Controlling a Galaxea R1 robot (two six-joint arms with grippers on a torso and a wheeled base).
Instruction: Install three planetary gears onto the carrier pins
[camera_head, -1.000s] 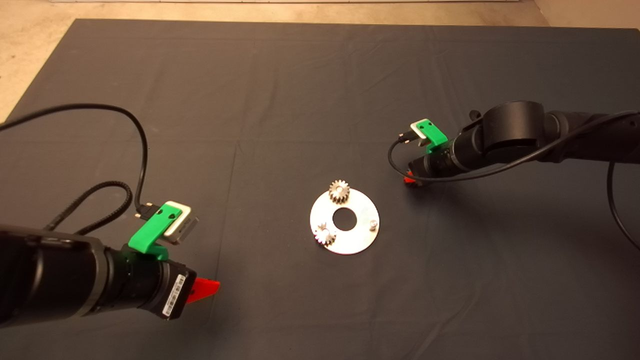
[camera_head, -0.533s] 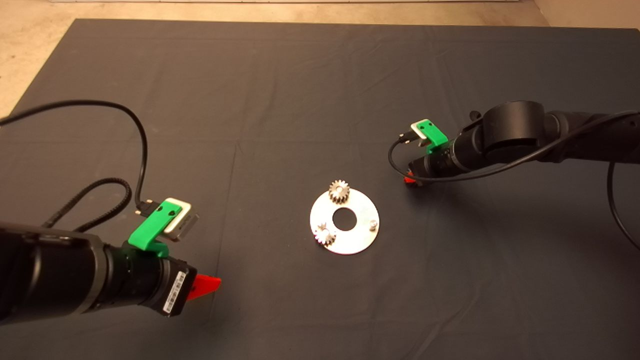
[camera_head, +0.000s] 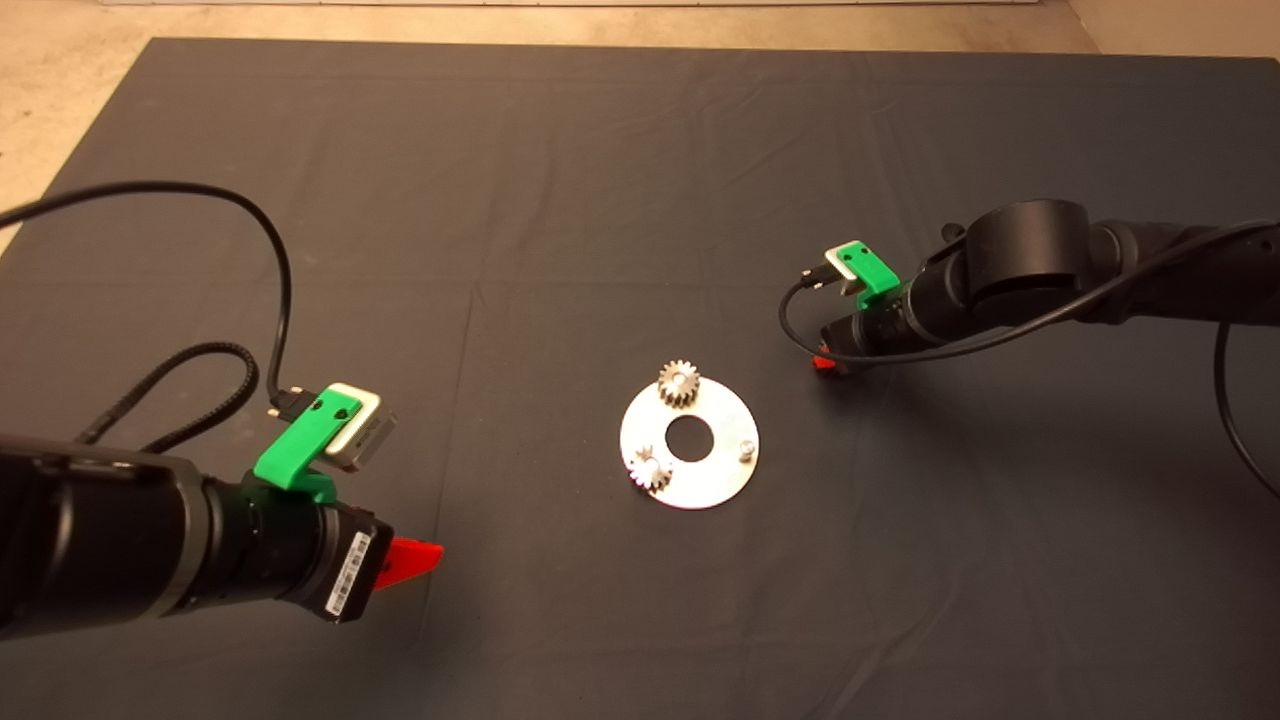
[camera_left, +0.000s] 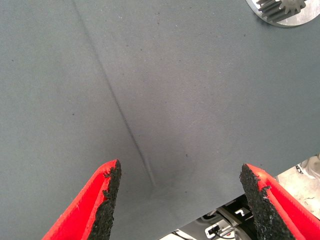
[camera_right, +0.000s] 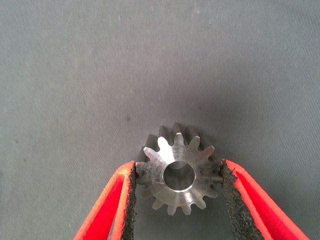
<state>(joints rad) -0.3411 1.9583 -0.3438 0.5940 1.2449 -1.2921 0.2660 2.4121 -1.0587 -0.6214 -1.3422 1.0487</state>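
Note:
The round silver plate lies mid-mat. One planetary gear sits on its far pin and a second gear on its near-left pin. The right carrier pin stands bare. My right gripper is down at the mat, right of and beyond the plate. In the right wrist view it is shut on the third gear, pads against the teeth on both sides. My left gripper is open and empty over the mat, near left; in the left wrist view the plate's edge shows.
The dark mat covers the table, with a long crease running under my left gripper. Black cables loop from both arms, one over the mat at the left. Bare floor shows beyond the mat's far left edge.
The left arm has drifted slightly toward the far edge. The right gripper has shifted very slightly and stays low at the same spot. The plate and its two gears have not moved.

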